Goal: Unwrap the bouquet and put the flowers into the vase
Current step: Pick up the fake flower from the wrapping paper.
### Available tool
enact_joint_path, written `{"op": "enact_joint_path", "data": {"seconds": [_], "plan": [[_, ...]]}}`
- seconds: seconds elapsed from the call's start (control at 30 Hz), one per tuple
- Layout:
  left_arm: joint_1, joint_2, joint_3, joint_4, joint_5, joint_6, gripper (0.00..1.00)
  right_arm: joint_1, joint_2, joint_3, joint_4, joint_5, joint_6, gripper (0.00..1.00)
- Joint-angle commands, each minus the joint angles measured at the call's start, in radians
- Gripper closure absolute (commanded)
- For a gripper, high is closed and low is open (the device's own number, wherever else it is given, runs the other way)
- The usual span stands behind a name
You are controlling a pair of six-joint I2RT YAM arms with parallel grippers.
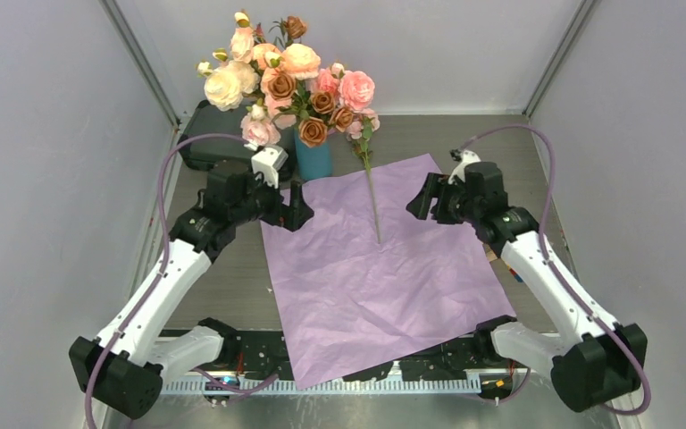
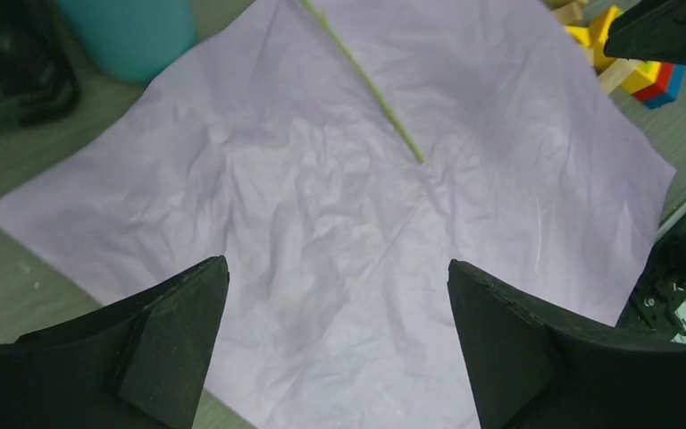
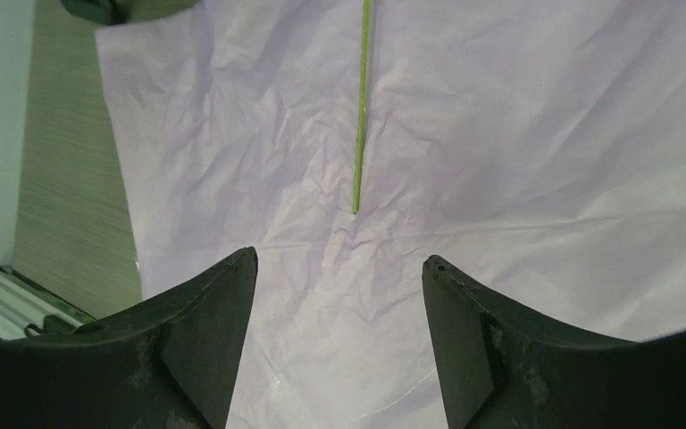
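The lilac paper (image 1: 375,277) lies spread flat, its near corner at the front edge of the bench (image 1: 223,277), with bare bench down both sides. The left claw (image 1: 296,207) hangs over the sheet's left edge, wide and empty. The right claw (image 1: 422,198) hangs over the right edge, jaws apart, holding nothing. Between them one loose stem (image 1: 373,201) lies on the paper, clear of both. Just beyond the far left edge the vase (image 1: 313,159) stands upright, holding the flowers (image 1: 277,80).
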Motion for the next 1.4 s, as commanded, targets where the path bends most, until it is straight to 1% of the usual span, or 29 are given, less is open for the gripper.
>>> {"op": "enact_joint_path", "data": {"seconds": [0.0, 0.03, 0.17, 0.3, 0.47, 0.63, 1.0, 1.27, 1.33, 1.37], "plan": [[0.126, 0.033, 0.038, -0.210, 0.116, 0.019, 0.05, 0.114, 0.131, 0.024, 0.008, 0.164, 0.025, 0.28], [0.149, 0.029, 0.028, -0.207, 0.123, 0.010, 0.05, 0.145, 0.154, 0.045, 0.009, 0.180, 0.026, 0.28], [0.198, -0.002, -0.010, -0.164, 0.117, -0.013, 0.04, 0.201, 0.297, 0.110, 0.025, 0.234, 0.031, 0.30], [0.249, -0.040, -0.027, -0.168, 0.036, -0.007, 0.02, 0.238, 0.453, 0.174, 0.042, 0.296, 0.032, 0.31], [0.254, -0.069, -0.041, -0.190, -0.084, 0.003, 0.03, 0.282, 0.594, 0.273, 0.031, 0.372, 0.016, 0.34], [0.253, -0.073, -0.041, -0.190, -0.140, -0.001, 0.06, 0.303, 0.719, 0.346, 0.032, 0.438, 0.005, 0.35], [0.241, -0.064, -0.044, -0.191, -0.158, 0.002, 0.07, 0.304, 0.904, 0.494, 0.057, 0.501, -0.041, 0.40], [0.226, -0.057, -0.044, -0.189, -0.152, 0.000, 0.07, 0.304, 1.004, 0.585, 0.071, 0.494, -0.056, 0.46], [0.225, -0.057, -0.045, -0.187, -0.153, 0.000, 0.07, 0.304, 1.025, 0.603, 0.073, 0.495, -0.058, 0.48], [0.224, -0.058, -0.045, -0.187, -0.154, 0.000, 0.07, 0.304, 1.032, 0.613, 0.074, 0.496, -0.059, 0.51]]}}
